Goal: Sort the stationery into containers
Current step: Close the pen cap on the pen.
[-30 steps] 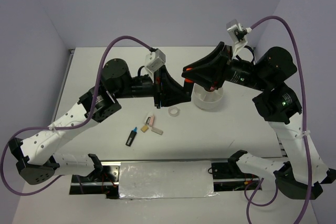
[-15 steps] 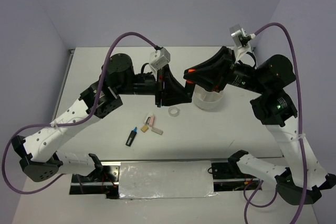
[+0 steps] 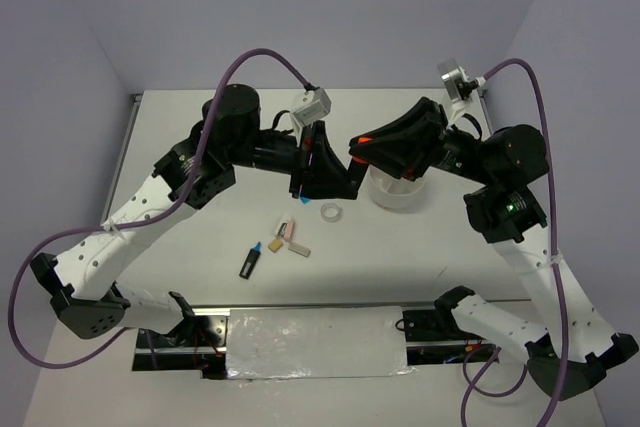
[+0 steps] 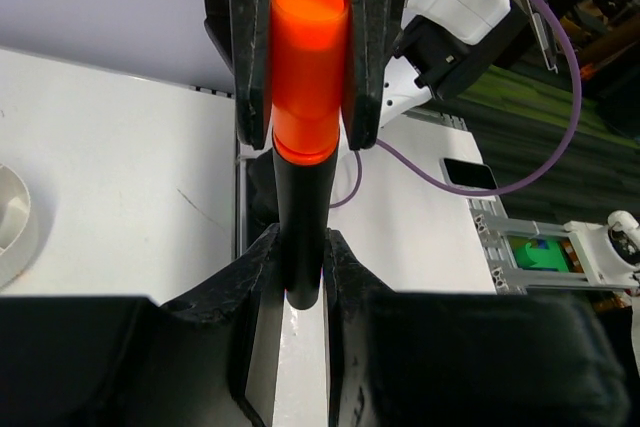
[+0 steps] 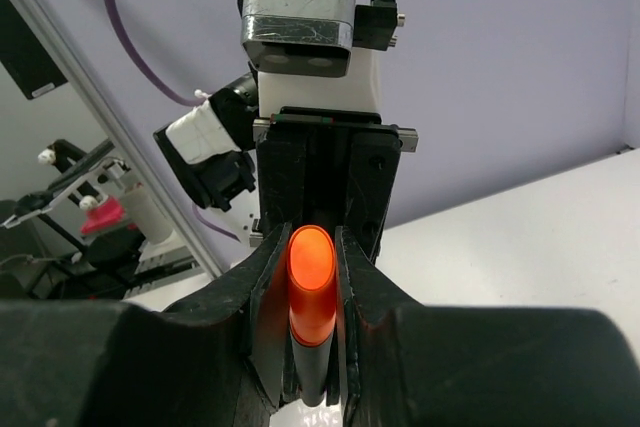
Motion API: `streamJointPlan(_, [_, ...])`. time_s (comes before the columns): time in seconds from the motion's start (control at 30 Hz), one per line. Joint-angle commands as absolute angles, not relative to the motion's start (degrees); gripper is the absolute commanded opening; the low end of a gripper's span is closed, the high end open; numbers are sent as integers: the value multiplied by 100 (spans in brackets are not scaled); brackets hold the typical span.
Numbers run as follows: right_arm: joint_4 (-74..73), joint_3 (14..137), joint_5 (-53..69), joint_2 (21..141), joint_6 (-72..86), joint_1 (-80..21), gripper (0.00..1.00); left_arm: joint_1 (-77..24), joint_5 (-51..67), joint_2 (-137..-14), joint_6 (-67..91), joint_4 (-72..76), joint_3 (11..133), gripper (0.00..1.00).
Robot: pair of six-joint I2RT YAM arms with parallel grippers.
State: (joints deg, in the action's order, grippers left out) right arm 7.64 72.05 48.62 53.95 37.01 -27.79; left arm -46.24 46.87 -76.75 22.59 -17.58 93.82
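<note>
Left gripper [image 4: 300,252] and right gripper [image 5: 311,257] both clench the orange-capped marker [image 4: 308,57]. From above, arms half hide the tub [image 3: 398,196].

The top camera looks down from above and behind the arm bases, far enough off to take in the whole table [image 3: 450,247] and both arms. The left wrist camera sits close behind the left gripper [image 4: 300,250] and looks along its fingers straight at the right gripper [image 4: 308,127]. The right wrist camera faces the opposite way, just as near. All three views share the marker [image 3: 357,139] where the two grippers meet above the table.
</note>
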Motion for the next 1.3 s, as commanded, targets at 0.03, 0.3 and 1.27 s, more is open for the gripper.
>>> streamJointPlan(0.03, [-140,6619,6170,5318,3912,-2979,0,-4359,4210,-7576,2171,228,10248,0])
streamJointPlan(0.3, [-1179,6452,5871,5441,3339,-3401,0,-4201,3929,-7822,2065,210,10740,0])
streamJointPlan(1.27, [-1995,7840,5985,5625,2294,-2496,40,-4069,5142,-7277,1389,-1010,9097,0])
